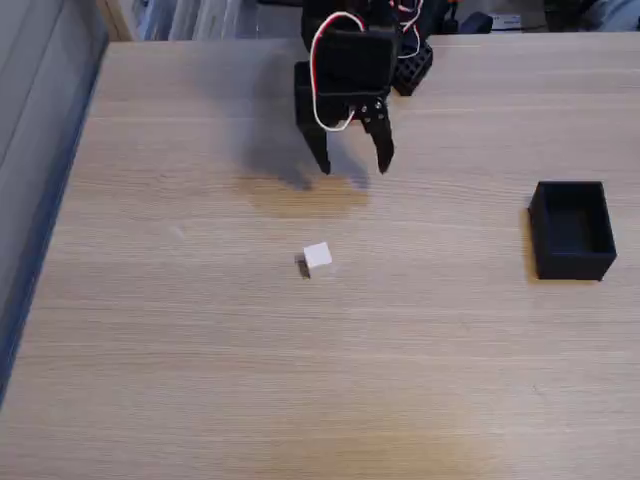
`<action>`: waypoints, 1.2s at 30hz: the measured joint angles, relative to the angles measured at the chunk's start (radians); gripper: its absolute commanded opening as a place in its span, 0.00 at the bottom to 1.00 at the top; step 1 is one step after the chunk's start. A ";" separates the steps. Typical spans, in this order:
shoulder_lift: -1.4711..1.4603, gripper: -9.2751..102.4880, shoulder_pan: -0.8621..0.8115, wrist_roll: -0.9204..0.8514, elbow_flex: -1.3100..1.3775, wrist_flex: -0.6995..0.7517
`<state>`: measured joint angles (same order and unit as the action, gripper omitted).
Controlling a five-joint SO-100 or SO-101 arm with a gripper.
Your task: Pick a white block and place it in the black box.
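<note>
Arm reaches down, gripper (353, 160) jaws apart and empty, beyond the white block (318, 256); black box (572, 229) well apart

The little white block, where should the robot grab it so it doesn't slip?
Probably by two opposite flat sides, coming straight down from above. The white block sits alone on the table, slightly turned, so the open end effector should twist to match its faces. Nothing crowds it; the black box is far off to the right.

Black arm reaching in from top edge, tool (353, 165) pointing down, fingers spread apart
</note>
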<state>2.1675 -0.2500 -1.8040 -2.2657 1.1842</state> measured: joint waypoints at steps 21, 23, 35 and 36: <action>-0.511 0.37 -0.064 -0.011 0.356 -0.179; -0.529 0.37 -0.071 -0.014 0.368 -0.187; -0.620 0.37 -0.075 -0.014 0.425 -0.206; -0.627 0.37 -0.075 -0.014 0.431 -0.206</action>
<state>1.5401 -0.3252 -1.8178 -1.8346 0.9787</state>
